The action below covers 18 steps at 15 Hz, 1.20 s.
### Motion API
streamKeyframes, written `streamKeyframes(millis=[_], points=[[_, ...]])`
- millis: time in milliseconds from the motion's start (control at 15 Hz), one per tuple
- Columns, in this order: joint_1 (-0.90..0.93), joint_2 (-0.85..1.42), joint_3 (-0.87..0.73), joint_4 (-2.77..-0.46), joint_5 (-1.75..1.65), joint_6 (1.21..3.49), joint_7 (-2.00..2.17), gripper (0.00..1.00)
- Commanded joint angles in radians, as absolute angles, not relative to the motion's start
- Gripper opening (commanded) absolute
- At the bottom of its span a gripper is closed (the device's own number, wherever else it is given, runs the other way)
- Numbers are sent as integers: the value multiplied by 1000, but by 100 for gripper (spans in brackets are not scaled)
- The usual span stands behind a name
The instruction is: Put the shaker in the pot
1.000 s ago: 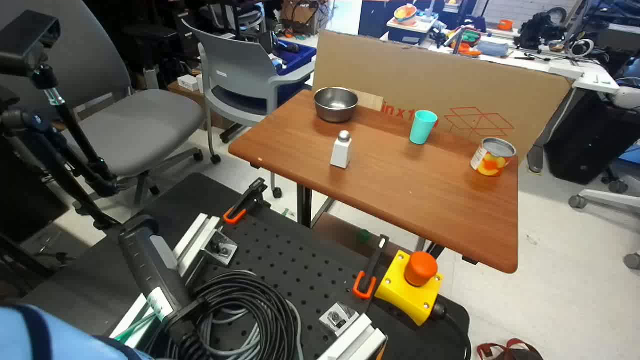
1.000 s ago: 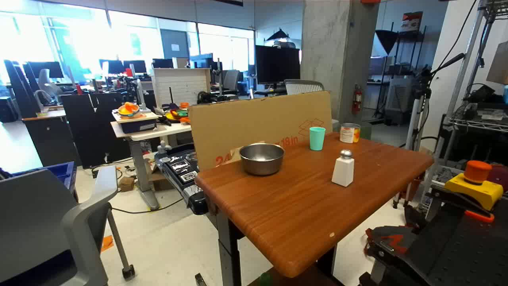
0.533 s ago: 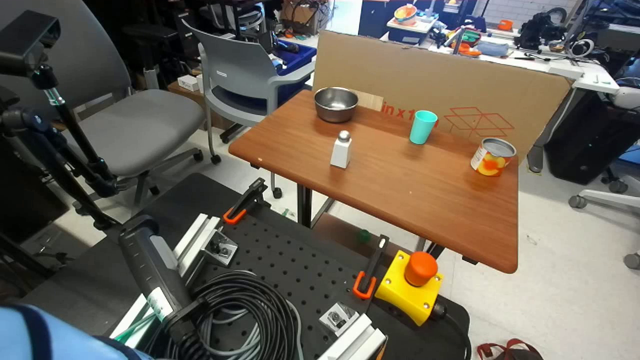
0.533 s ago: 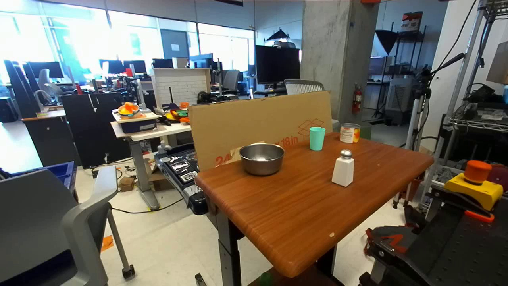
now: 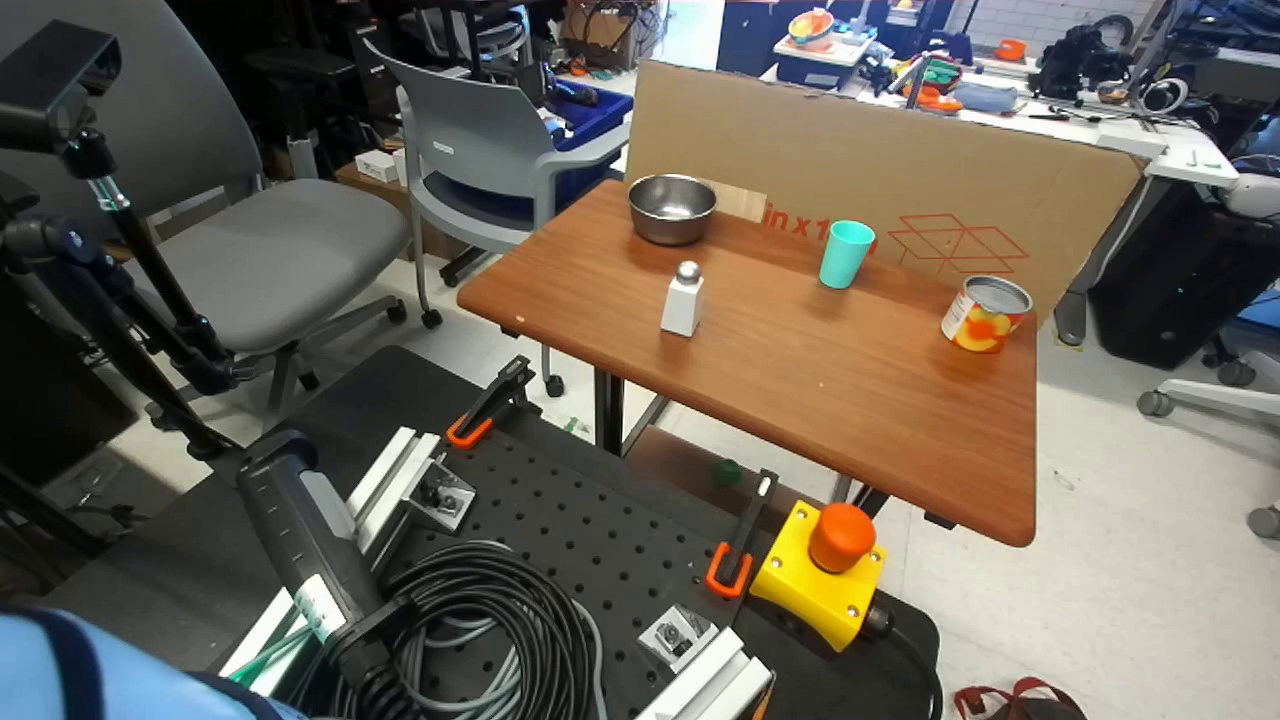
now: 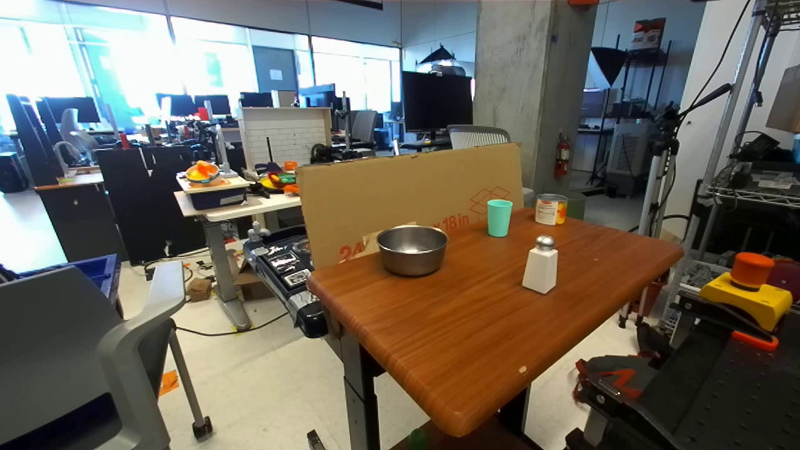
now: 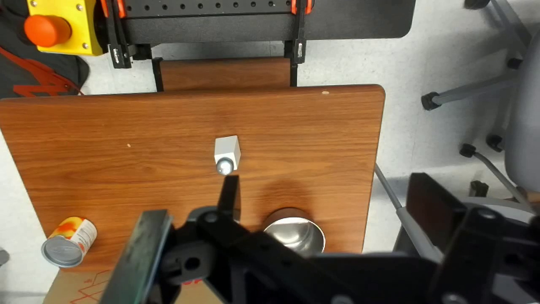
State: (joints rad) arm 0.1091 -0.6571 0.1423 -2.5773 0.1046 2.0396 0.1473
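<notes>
In the wrist view the pincer (image 7: 329, 200) covers part of the pot (image 7: 296, 231) on the counter (image 7: 168, 122); beside the counter, the view's right edge cuts off a chair (image 7: 524, 131).

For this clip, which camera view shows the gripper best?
The wrist view: it alone shows the gripper, close up with its fingers apart, though the picture edge cuts some off. Neither exterior view shows any part of it.

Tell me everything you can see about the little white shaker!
The shaker has a plain white body with flat sides, narrowing toward a rounded, shiny cap that looks like metal. It stands upright on the brown table, apart from the pot, and only the table touches it. Any holes on top are too small to make out.
</notes>
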Motion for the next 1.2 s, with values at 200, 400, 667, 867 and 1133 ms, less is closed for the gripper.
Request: streamKeyframes(millis=[200, 400, 667, 867, 1133], points=[[56, -514, 128, -2477, 52, 2026, 149, 100], [12, -370, 111, -2400, -9, 2028, 145, 100], [-10, -161, 92, -2293, -67, 2003, 155, 100], [-1, -17, 74, -2219, -70, 1979, 133, 100], [12, 150, 68, -2121, -74, 1960, 125, 100]])
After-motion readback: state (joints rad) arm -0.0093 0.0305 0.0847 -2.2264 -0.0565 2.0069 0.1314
